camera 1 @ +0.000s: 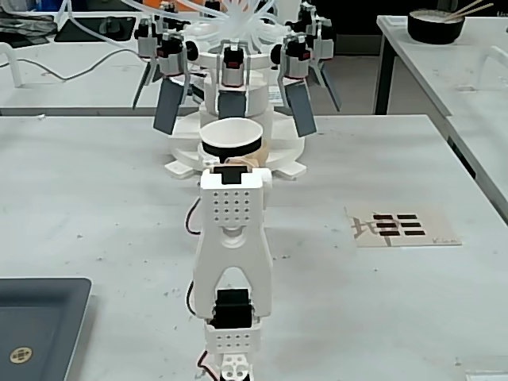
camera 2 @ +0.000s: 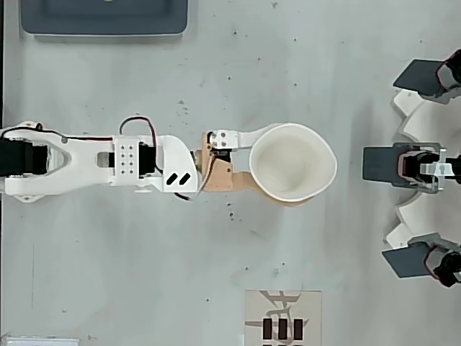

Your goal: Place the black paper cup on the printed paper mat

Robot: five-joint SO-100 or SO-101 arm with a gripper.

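The black paper cup (camera 2: 292, 162) sits upright between my gripper's (camera 2: 287, 167) fingers, its white inside facing up and its rim squeezed slightly out of round. A white finger (camera 2: 238, 137) runs along one side and a tan finger (camera 2: 227, 179) along the other. In the fixed view the cup (camera 1: 230, 148) shows just beyond my wrist, which hides its base, so I cannot tell whether it rests on the table. The printed paper mat (camera 1: 401, 228) lies flat to the right of the arm; in the overhead view the mat (camera 2: 283, 317) is at the bottom edge, well apart from the cup.
A white apparatus with several small arms and dark paddles (camera 1: 234, 79) stands right behind the cup, at the right edge overhead (camera 2: 425, 166). A dark grey tray (camera 1: 40, 317) lies at the front left. A black bowl with chopsticks (camera 1: 435, 26) sits on another table.
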